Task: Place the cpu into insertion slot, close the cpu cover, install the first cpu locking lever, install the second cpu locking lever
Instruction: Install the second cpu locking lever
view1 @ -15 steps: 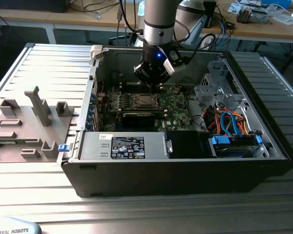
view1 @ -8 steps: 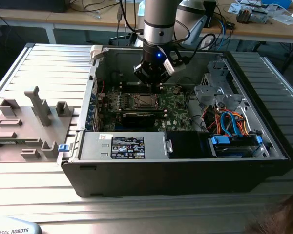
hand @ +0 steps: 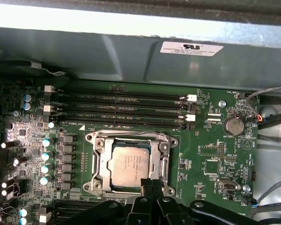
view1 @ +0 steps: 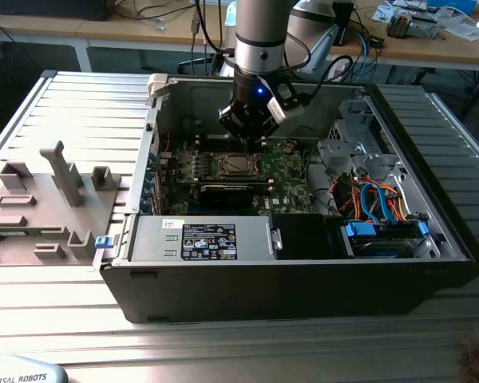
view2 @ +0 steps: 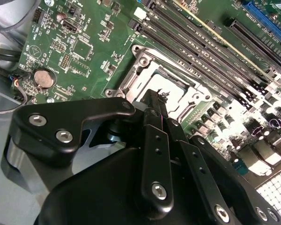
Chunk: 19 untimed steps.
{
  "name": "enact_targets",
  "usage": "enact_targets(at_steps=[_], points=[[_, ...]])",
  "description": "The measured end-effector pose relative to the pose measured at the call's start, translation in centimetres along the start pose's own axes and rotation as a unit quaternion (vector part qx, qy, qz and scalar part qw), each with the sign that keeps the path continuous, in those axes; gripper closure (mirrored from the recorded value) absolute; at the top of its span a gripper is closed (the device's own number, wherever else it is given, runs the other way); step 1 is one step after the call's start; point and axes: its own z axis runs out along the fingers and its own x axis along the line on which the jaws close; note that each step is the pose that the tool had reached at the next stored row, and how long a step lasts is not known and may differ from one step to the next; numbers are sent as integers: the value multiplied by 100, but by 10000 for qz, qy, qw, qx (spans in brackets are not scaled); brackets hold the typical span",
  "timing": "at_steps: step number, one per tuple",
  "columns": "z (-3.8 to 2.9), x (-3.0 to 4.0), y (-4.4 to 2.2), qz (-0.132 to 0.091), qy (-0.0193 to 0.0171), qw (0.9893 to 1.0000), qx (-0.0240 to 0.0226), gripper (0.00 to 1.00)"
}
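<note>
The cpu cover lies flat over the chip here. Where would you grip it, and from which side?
Probably its thin outer rim, coming from above. The cover lies flat, framing the cpu, so no other part stands proud. The edge by the hand looks freest, since memory slots crowd the opposite side.

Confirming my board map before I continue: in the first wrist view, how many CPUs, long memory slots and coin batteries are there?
cpu: 1
memory slots: more than 4
coin battery: 1
Total: more than 6
</note>
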Motion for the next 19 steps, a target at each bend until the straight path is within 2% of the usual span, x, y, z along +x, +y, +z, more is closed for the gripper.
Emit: enact_targets(at_steps=[10,19], points=[[1,3,-56,0,0,10000,0,89],[5,10,-178,0,0,10000,0,89]])
